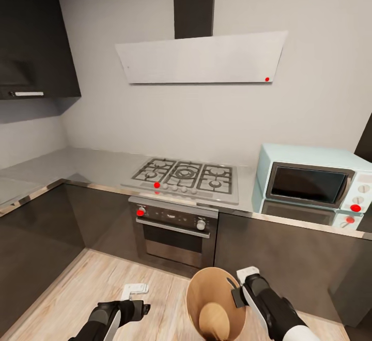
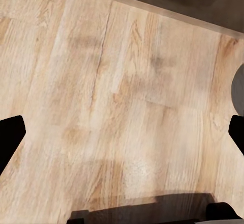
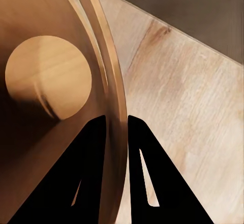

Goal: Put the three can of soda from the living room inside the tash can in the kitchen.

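trash can (image 1: 215, 305) base cut by the head view's bottom edge, microwave (image 1: 310, 183) right side perhaps clipped, both arms cropped

Your left gripper (image 1: 135, 290): open floor (image 1: 103, 284) around. Right: trash can (image 1: 214, 305) wall between fingers. Oven (image 1: 173, 230), cabinets (image 1: 289, 258) block ahead.

Place: a home kitchen.
Cooking: a gas hob (image 1: 183, 174) set into the grey table (image 1: 77, 163), with a built-in oven (image 1: 173, 230) right beneath it.
Above: a slanted extractor hood (image 1: 201, 58) on the wall.
Appliance: a pale blue microwave (image 1: 312, 183) at the table's right end.
Storage: dark cabinets (image 1: 36, 31) above at the left and dark fronts below.
Floor: light wood planks (image 2: 122, 96).
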Available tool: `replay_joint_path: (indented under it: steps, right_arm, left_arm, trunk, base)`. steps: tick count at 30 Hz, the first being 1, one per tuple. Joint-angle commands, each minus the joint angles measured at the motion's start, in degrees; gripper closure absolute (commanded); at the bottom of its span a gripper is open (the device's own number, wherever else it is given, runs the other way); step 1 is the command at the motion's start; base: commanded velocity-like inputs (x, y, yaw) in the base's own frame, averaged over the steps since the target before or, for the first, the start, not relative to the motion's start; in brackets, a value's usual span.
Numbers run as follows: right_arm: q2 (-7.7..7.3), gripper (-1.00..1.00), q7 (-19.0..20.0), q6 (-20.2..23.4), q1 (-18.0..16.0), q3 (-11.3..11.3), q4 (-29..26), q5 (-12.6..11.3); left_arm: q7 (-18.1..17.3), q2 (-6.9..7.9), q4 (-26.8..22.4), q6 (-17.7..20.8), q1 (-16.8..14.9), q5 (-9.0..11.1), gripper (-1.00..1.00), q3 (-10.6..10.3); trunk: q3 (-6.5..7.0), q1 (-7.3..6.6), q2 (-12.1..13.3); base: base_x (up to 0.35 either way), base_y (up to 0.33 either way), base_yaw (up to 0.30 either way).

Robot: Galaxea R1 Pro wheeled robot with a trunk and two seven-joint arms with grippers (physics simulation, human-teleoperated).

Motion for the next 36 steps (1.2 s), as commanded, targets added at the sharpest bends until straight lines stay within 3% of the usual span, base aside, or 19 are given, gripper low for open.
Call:
replay_joint_path:
  steps: [1,14,30,33,36]
  right_arm:
    - [0.01,1.0,0.2,-0.5,0.0,0.0,0.2,-0.6]
    - [0.0,1.0,0.3,-1.4,0.0,0.0,0.6,-0.6]
    - [-0.58,1.0,0.3,-1.4,0.0,-0.3,1.5,-0.7]
    - [-1.04,1.0,0.4,-1.4,0.0,-2.4,1.9,-1.2]
    - [-1.29,1.0,0.5,-1.5,0.0,-8.3,2.3,-2.1]
  left_arm:
    - [0.0,0.0,0.0,0.0,0.0,0.0,-1.0,0.0]
    - [0.0,0.0,0.0,0.0,0.0,0.0,-1.0,0.0]
    - [-0.1,0.0,0.0,0.0,0.0,0.0,-1.0,0.0]
    - [-0.1,0.02,0.1,0.1,0.0,-0.1,-1.0,0.0]
    - [-0.1,0.01,0.1,0.2,0.0,-0.1,-1.0,0.0]
  trunk:
    - [0.01,0.0,0.0]
    - [0.01,0.0,0.0]
    - [0.01,0.0,0.0]
    - [0.01,0.0,0.0]
    - [0.01,0.0,0.0]
  base:
    - [0.0,0.0,0.0]
    - [0.0,0.0,-0.026]
    - [0.0,0.0,-0.257]
    - [0.0,0.0,-0.284]
    - [0.0,0.0,-0.284]
